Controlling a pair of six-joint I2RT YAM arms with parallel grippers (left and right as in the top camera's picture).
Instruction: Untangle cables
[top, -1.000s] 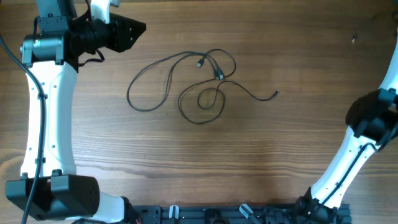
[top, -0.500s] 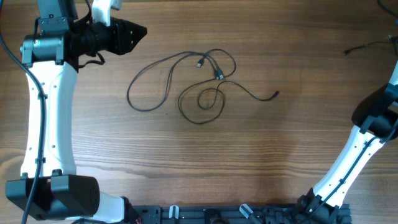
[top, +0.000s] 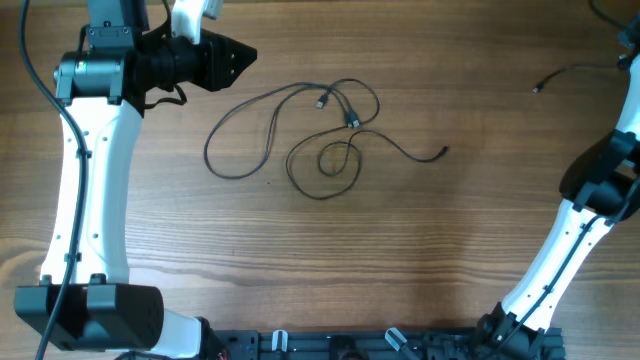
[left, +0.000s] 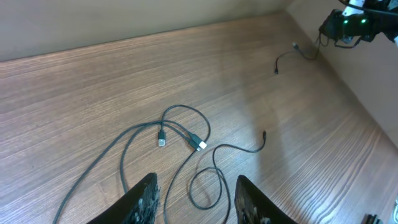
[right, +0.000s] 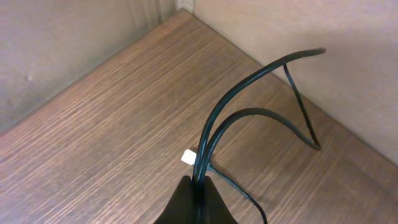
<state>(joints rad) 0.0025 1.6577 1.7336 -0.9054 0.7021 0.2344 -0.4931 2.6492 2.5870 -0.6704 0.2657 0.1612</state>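
While one cable (right: 249, 81) sits pinched in the fully closed right end effector (right: 198, 186) near the far right corner of the worktop (top: 450, 250), the other cables (top: 335, 135) lie looped over each other at centre. So separation looks begun, not finished: those crossing strands are left. The left end effector (left: 196, 193) hovers near them, jaws partly apart, holding nothing. Bare wood surrounds the tangle; the right side is cramped against the wall (right: 280, 37).
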